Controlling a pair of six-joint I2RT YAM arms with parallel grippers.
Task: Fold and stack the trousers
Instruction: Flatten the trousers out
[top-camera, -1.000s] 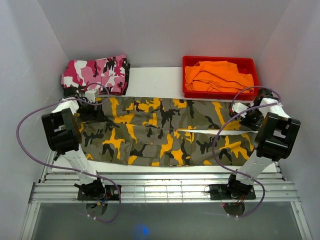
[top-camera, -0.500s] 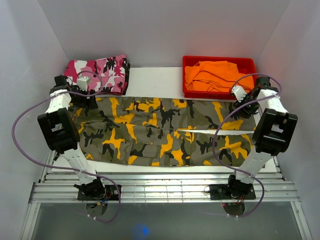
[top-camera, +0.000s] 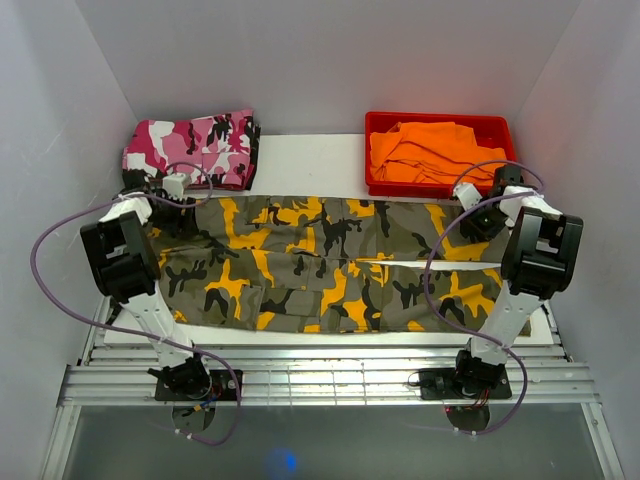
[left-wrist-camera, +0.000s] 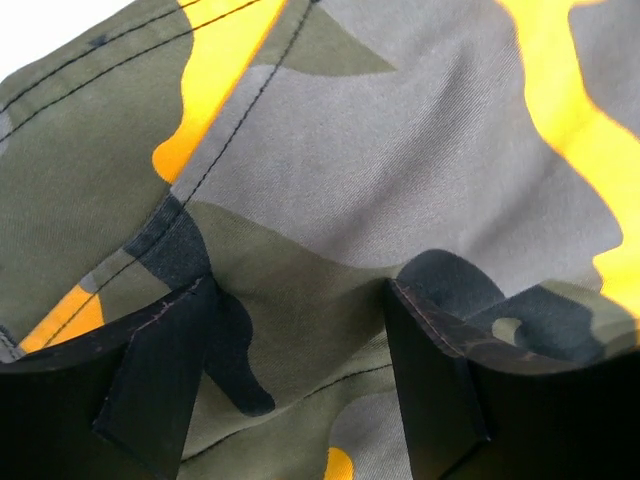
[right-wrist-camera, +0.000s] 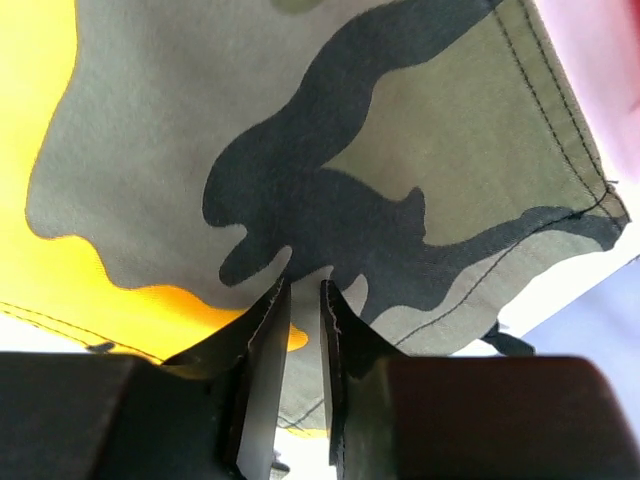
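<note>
Olive, grey and yellow camouflage trousers (top-camera: 330, 265) lie spread full length across the white table (top-camera: 310, 160), legs side by side, no fold visible

Left gripper (left-wrist-camera: 300, 370): low over the far-left corner, jaws wide open, cloth beneath, nothing pinched

Right gripper (right-wrist-camera: 305, 300): over the far-right hem corner, jaws almost closed, cloth seen between them

Folded pink camouflage trousers (top-camera: 195, 145) sit at far left, probably the stack

Judgement: early stage; every fold and the stacking are left to do
</note>
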